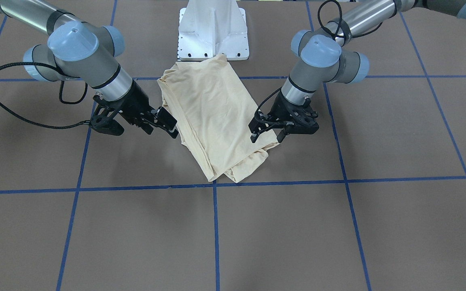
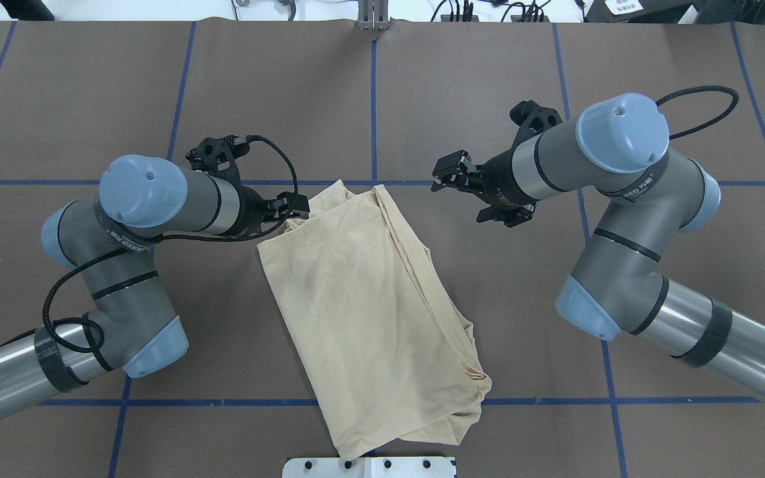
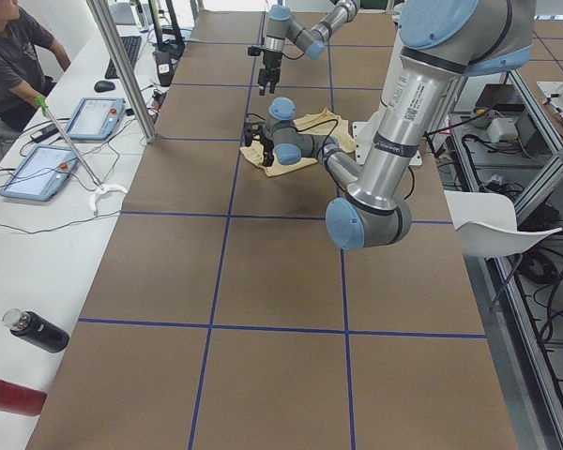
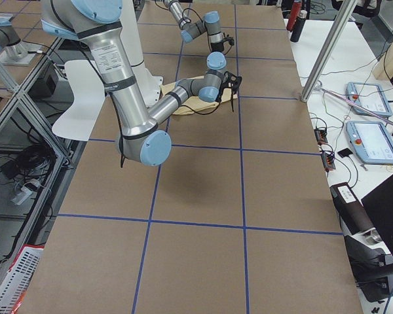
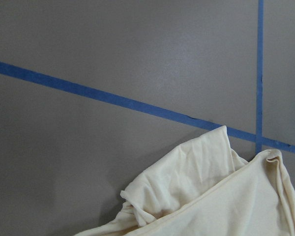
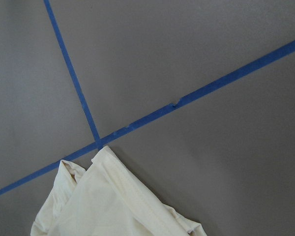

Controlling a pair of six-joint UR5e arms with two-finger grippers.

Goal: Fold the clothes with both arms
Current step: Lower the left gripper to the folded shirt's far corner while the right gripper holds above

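Observation:
The clothes are one pale cream shirt (image 1: 217, 117) (image 2: 362, 299), folded into a long band that lies diagonally on the brown table. Its print is hidden. My left gripper (image 1: 266, 137) (image 2: 299, 207) is open, low at the band's far corner on my left side, with one finger over the cloth edge. My right gripper (image 1: 170, 123) (image 2: 445, 172) is open too, beside the opposite long edge and holding nothing. The left wrist view shows the shirt's rumpled corner (image 5: 226, 196) below, and the right wrist view another shirt corner (image 6: 113, 206). No fingers show in either.
The white pedestal base (image 1: 212, 36) (image 2: 369, 467) touches the shirt's near end. Blue tape lines (image 2: 374, 99) grid the table. A side bench holds tablets (image 3: 94, 117) and bottles, with a person beside it. A metal post (image 3: 122, 66) stands at the table edge.

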